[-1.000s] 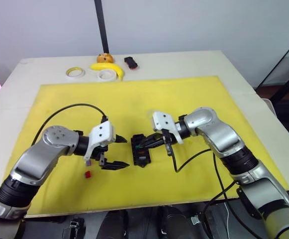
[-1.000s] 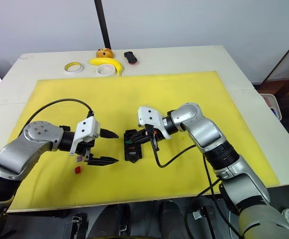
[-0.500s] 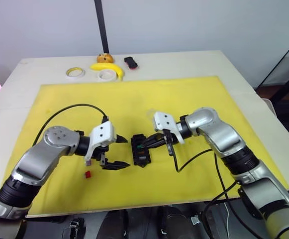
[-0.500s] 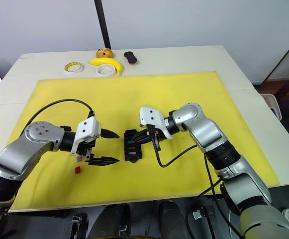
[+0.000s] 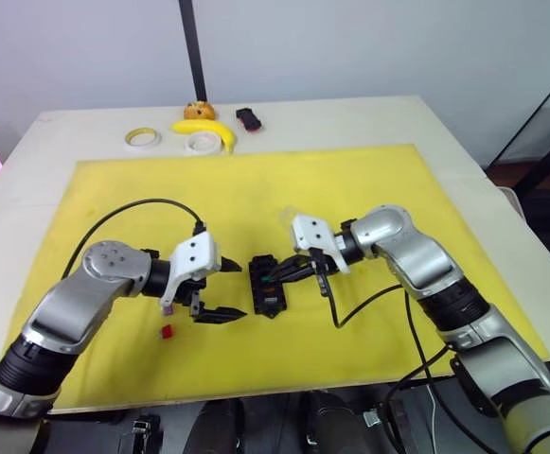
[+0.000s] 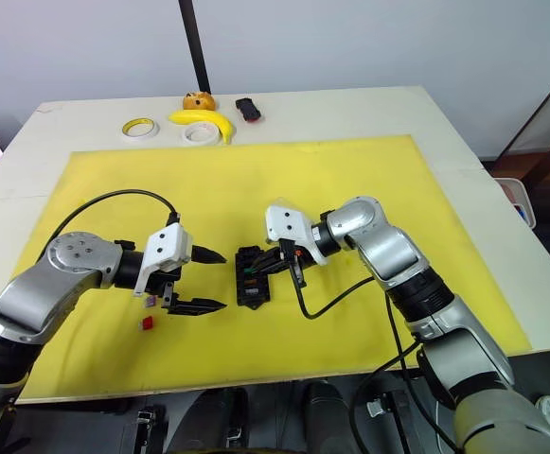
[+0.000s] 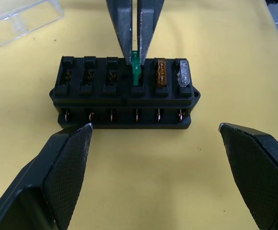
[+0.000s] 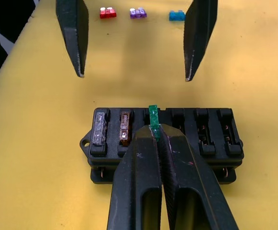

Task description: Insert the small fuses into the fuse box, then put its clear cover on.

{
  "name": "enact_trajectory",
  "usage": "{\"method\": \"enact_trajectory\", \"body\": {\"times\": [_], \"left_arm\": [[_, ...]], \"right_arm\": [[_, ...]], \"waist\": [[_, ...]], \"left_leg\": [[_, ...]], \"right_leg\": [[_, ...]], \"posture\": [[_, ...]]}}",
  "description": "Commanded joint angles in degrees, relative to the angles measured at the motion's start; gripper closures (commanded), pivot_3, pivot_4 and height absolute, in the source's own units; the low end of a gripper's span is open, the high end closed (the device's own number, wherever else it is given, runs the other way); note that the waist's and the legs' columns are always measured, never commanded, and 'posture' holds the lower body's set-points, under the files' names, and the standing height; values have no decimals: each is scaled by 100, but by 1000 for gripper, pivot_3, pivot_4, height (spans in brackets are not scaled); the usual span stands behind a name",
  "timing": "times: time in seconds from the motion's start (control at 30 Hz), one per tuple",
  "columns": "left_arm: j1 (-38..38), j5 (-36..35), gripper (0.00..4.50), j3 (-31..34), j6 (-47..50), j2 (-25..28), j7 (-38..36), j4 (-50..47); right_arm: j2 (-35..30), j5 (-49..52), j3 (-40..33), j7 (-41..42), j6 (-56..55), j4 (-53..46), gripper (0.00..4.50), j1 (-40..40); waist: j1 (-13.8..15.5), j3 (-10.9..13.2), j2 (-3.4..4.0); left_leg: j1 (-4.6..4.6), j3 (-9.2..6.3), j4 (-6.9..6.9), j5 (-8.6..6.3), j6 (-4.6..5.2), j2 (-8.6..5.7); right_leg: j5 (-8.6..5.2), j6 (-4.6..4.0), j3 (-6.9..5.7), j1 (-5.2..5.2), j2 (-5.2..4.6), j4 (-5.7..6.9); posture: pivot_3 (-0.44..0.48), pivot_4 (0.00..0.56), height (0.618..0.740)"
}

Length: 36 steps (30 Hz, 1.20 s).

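Nothing has shifted in the last second: your right gripper [image 8: 154,130] stays clamped on the green fuse [image 8: 153,116], still half-seated in the fuse box [image 8: 162,143]. Left gripper [image 5: 220,291] holds wide, empty. Three fuses remain.

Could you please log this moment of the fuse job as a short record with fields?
right gripper: shut on the green fuse, holding it in a slot of the fuse box
left gripper: open, beside the box, holding nothing
seated: grey fuse and amber fuse
loose on yellow mat: red fuse, purple fuse, blue fuse
clear cover: off, on the mat
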Motion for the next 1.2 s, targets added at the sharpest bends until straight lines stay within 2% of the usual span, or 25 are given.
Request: {"method": "enact_trajectory", "body": {"times": [0.03, 0.83, 1.2], "left_arm": [[-53, 8, 49, 13, -90, -4, -2, -79], [-27, 90, 49, -6, -142, -98, 92, -129], [2, 103, 49, 14, -149, -115, 149, -127]], "right_arm": [[-12, -16, 6, 77, -84, -63, 4500, 44], [32, -441, 327, -1, 434, -344, 4500, -406], [-27, -685, 485, 142, 166, -347, 4500, -533]], "waist": [[0, 0, 0], [-10, 0, 0], [-12, 0, 0]], "left_leg": [[0, 0, 0, 0, 0, 0], [5, 0, 0, 0, 0, 0], [6, 0, 0, 0, 0, 1]], "right_leg": [[0, 0, 0, 0, 0, 0], [0, 0, 0, 0, 1, 5], [0, 0, 0, 1, 2, 7]], "posture": [[0, 150, 740], [0, 150, 740], [0, 150, 740]]}}
